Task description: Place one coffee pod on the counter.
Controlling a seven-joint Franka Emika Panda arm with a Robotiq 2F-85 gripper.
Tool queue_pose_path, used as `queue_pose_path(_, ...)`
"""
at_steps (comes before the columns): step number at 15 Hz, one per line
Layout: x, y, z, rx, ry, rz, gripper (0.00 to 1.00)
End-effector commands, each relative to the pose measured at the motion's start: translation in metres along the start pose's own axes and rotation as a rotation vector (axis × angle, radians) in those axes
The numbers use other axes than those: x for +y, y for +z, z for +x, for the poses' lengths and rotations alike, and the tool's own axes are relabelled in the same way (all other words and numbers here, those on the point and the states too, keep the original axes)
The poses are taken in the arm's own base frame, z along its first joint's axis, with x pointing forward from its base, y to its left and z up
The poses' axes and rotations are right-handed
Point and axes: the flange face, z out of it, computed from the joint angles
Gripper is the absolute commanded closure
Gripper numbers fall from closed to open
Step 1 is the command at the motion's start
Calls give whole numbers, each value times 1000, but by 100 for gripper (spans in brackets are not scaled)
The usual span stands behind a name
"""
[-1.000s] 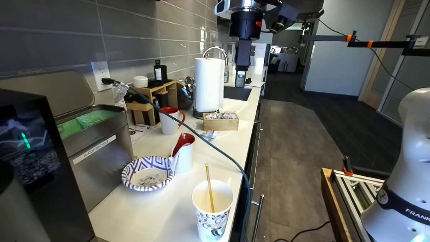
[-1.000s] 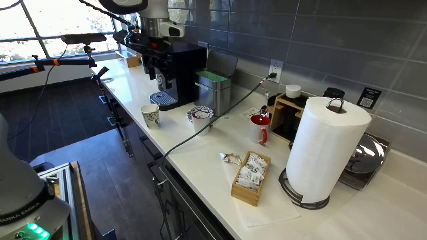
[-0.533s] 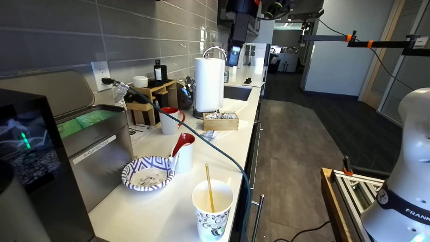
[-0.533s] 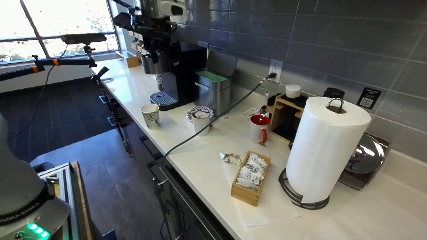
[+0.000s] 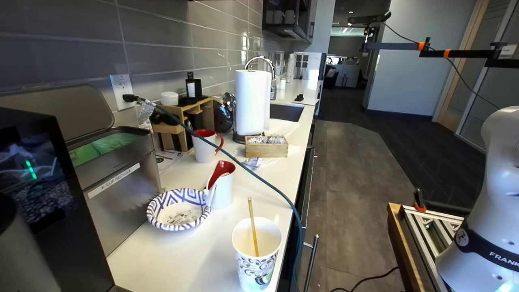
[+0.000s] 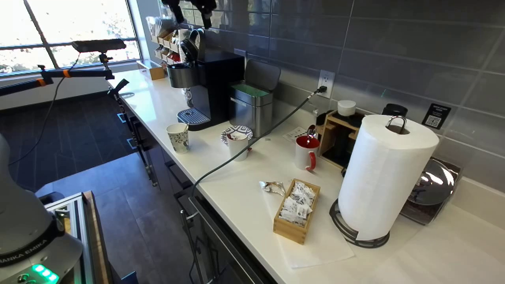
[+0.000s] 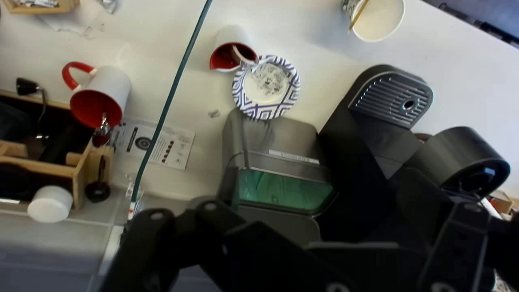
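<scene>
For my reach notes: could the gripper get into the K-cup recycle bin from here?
Probably yes: the gripper hangs open and high, the bin has its lid up, though the coffee machine beside it may crowd the approach.

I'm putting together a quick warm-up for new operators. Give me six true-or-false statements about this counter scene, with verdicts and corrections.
1. A stirrer leans inside the paper cup. True.
2. The hand has its fingers apart. True.
3. The paper cup lies on its side. False: it stands upright on the counter.
4. A green liner shows in the recycling bin. True.
5. The fingers grip a coffee pod. False: none is visible between them.
6. The recycling bin is shut. False: its lid is raised.
</scene>
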Motion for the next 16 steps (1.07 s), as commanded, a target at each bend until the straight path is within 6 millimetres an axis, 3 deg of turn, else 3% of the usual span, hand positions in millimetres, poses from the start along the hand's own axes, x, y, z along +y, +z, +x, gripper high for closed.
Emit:
queue_pose_path(1,-2,-58,5,122,49,-33,0)
queue_pose_path(4,1,-101,9,219,73,-88,0)
queue_pose_path(6,6,-119,18,317,72,-135,0)
queue_pose_path(11,44,-137,41,500,12,-211,0)
queue_pose_path(16,97,-150,38,525,-88,-154,0)
